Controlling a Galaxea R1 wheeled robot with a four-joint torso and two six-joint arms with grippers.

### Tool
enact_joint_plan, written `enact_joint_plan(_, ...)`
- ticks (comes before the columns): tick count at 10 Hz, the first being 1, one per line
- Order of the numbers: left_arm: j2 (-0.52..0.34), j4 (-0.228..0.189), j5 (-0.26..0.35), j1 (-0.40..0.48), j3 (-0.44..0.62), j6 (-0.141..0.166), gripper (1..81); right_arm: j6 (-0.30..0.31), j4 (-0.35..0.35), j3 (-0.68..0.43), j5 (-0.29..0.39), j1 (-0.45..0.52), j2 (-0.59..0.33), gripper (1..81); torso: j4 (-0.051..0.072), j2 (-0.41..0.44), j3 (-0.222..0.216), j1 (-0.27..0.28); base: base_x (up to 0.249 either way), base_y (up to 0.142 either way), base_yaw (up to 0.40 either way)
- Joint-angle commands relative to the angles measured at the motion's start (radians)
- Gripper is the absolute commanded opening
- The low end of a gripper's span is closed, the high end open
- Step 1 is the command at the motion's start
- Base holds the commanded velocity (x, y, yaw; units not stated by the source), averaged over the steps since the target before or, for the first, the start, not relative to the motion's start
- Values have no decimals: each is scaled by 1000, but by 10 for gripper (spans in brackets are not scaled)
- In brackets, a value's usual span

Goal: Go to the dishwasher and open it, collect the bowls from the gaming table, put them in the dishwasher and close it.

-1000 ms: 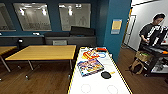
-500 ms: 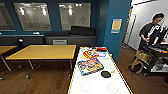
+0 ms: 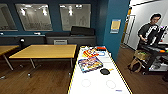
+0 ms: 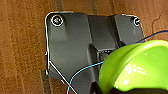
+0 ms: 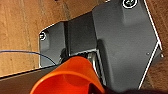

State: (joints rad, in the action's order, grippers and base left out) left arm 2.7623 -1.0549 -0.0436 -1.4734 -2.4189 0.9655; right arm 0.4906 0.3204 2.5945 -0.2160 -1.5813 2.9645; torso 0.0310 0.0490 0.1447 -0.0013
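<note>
- Where the head camera looks, a long white table (image 3: 100,80) with yellow edging runs ahead, bearing glossy game boxes (image 3: 90,63) and a black round paddle (image 3: 105,71); a bare wooden table (image 3: 45,51) stands beside it, and a person (image 3: 150,30) works at a cart (image 3: 160,53) on brown plank floor.
- On the left wrist, a smooth, shiny lime bowl (image 4: 135,67) curves right at the left claw, touching its dark plate; thin blue wire (image 4: 82,72) crosses in front. Fingers hidden: grip width cannot be told.
- On the right wrist, a glossy orange bowl (image 5: 67,77), rounded and hollow, sits close against the right claw over wood floor. Its grip cannot be told either.
</note>
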Motion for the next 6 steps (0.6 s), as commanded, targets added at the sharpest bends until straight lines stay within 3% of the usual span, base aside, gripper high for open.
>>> enact_joint_plan(1, -13, -14, 34, 29, 3, -4, 10, -3, 20, -5, 38, 26, -2, 10, 0, 0, 0, 1, -131, 0, 0)
enact_joint_plan(6, -9, -23, 34, 26, -3, -4, 10, -3, 20, -5, 38, 26, 6, 10, 0, 0, 0, 1, -135, 0, 0)
